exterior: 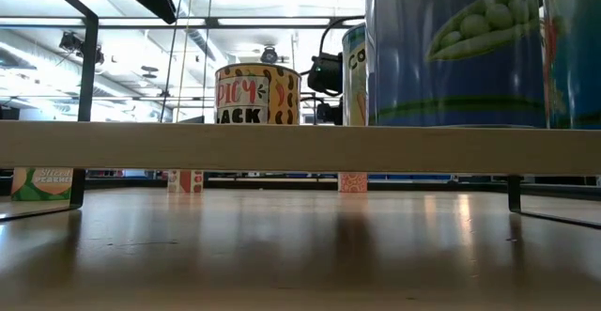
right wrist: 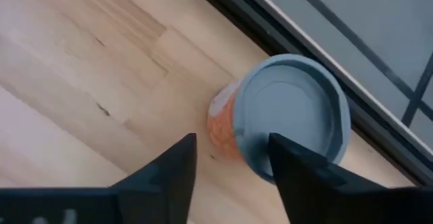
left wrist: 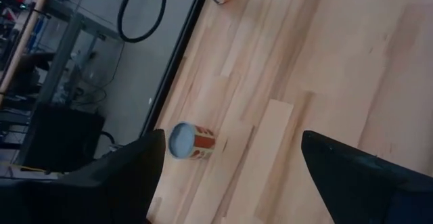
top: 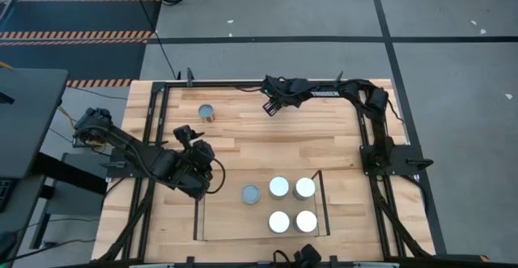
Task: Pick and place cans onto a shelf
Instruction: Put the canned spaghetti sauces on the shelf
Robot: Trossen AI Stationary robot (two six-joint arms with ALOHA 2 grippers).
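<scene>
My right gripper (top: 271,106) (right wrist: 231,143) is open over a can with a grey-blue top and orange side (right wrist: 284,116). The can stands on the table by its far edge. In the high view the arm hides it. The fingers stand above it, and no touch shows. My left gripper (top: 188,135) (left wrist: 231,135) is open and empty at the left, pointing toward a second grey-blue-topped can (top: 208,112) (left wrist: 189,141) standing at the far left. The shelf (top: 198,219) at the near middle holds several upright cans, most with white tops (top: 278,187) and one with a grey-blue top (top: 250,193).
The black frame (top: 154,138) edges the table; its far rail (right wrist: 270,14) runs just behind the right gripper's can. In the low view the shelf's wood board (exterior: 300,147) crosses the picture with large cans (exterior: 460,48) on it. Bare wood lies between the shelf and the far cans.
</scene>
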